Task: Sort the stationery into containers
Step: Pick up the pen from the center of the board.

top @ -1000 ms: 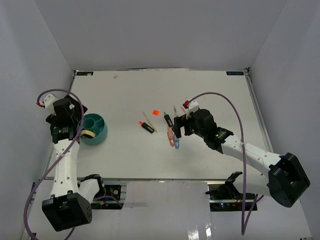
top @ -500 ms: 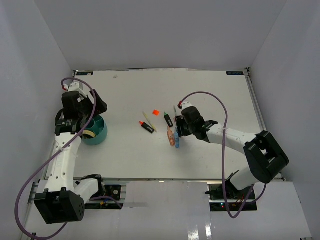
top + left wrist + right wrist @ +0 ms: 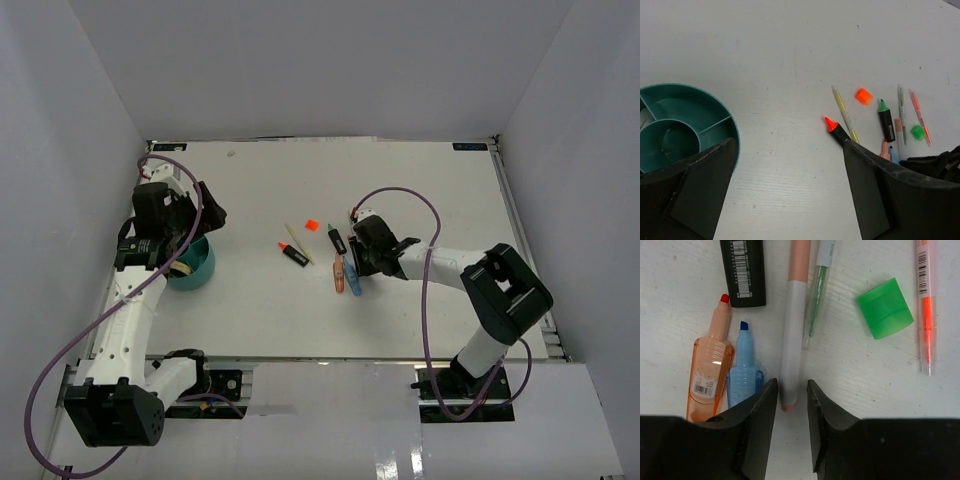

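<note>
On the counter [image 3: 420, 190], middle: right tool [image 3: 791, 385] straddles a peach-and-white pen [image 3: 791, 330]
Only its wrist cam shows the fingers either side of that pen's end with slim gaps. Can't tell if it's actually pinched, and from above the arm covers that spot. Left tool [image 3: 789, 165] gapes wide with nothing in it, near the teal tub [image 3: 690, 107] at the counter's left side. The tub is cut off in that cam.
</note>
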Controlling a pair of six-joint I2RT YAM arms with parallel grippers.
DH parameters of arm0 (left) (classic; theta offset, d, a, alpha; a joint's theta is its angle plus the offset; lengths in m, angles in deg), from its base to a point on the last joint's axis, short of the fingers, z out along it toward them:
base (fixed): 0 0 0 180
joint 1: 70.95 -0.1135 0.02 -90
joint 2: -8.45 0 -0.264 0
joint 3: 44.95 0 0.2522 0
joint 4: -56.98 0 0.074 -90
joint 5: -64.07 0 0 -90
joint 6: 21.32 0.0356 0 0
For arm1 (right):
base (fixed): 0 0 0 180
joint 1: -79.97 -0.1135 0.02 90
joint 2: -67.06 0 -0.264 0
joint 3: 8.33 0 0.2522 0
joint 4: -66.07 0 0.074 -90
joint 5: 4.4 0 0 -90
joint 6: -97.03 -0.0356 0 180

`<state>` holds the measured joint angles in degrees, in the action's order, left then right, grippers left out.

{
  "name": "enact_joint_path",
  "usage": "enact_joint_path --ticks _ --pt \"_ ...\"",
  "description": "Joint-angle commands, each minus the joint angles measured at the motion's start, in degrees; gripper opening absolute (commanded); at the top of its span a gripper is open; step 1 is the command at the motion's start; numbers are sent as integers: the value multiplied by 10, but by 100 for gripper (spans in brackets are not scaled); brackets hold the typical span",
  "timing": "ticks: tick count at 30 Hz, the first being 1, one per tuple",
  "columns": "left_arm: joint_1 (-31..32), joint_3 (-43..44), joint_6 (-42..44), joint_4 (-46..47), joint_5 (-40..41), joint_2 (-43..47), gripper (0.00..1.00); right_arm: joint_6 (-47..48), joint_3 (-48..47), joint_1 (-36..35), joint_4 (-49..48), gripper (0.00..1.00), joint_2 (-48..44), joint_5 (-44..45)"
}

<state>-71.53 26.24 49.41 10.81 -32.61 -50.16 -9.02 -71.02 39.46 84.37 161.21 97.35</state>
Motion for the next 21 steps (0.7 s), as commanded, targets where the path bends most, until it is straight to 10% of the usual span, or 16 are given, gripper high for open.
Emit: enact_joint_path --ticks 1,21 --pt "15 6 7 1 -26 6 98 1 -20 2 -9 36 16 8" --pt "91 80 -125 -8 -203 -50 98 30 20 -5 -24 9 -145 -41"
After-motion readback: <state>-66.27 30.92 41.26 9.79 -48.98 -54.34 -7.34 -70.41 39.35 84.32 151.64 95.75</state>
